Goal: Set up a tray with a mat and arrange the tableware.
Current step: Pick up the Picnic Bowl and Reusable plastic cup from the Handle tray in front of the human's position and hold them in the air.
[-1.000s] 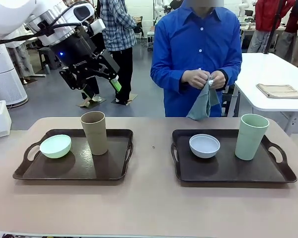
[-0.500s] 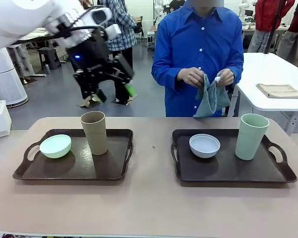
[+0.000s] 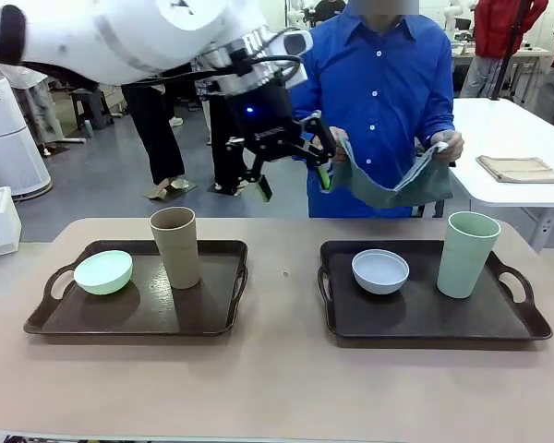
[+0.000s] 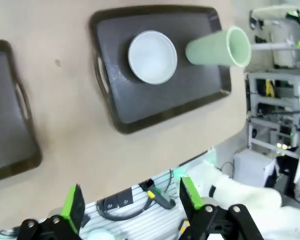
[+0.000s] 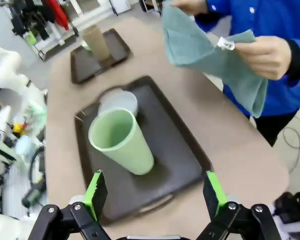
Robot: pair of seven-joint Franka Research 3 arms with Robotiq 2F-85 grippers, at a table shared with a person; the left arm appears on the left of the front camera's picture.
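Two dark trays lie on the table: the left tray carries the mint green bowl and tan cup, the right tray the grey-blue bowl and pale green cup. Across the table the person holds the teal mat spread in the air between a near hand and a far hand. Your left gripper is raised across the middle, claw wide and empty, both pads well clear of the person's hands. Your right gripper hangs off to the right of the right tray, wide and empty too. Likely step: take the mat. Aim for the free hem between the hands, not the pinched corner. Keep the pads off fingers. Wait for release before you draw away. Both trays look occupied, so you will probably need to clear one before the mat goes down.
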